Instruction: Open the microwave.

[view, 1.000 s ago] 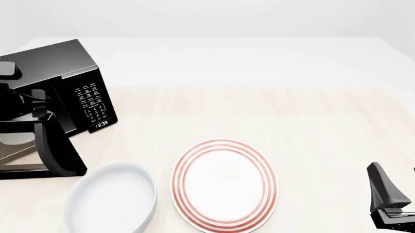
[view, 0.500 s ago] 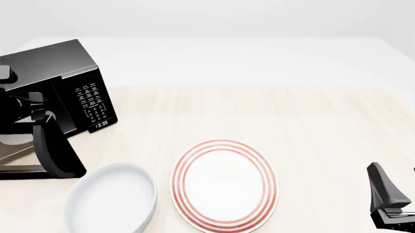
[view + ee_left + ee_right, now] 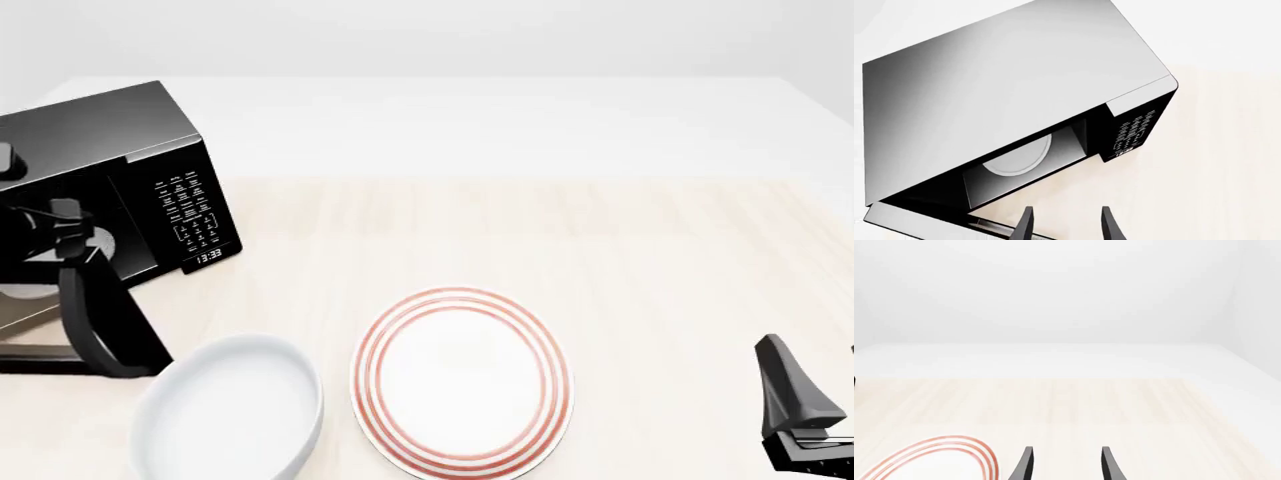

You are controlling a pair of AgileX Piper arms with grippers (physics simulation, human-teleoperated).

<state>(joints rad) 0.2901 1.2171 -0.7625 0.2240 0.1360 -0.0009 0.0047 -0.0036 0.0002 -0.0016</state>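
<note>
Both grippers are showing parted jaws with nothing between them: the left gripper (image 3: 1062, 227) is hanging just in front of the microwave (image 3: 127, 190), while the right gripper (image 3: 1062, 467) is resting far off at the near right of the table (image 3: 641, 250), pointing over bare wood beside the red-ringed plate (image 3: 462, 378).

The microwave is sitting at the far left. Its door (image 3: 107, 325) is swinging out toward the near side, hinged on the left, so the cavity and white turntable (image 3: 1017, 157) are showing in the left wrist view. The keypad panel (image 3: 191, 215) is facing right of the opening.

Judging by this, the door looks largely open already. The left arm is much the nearer one, the door's edge is lying just near-side of its fingers, and its long axis is standing upright. A white bowl (image 3: 227, 415) is sitting close to the door's path.
</note>
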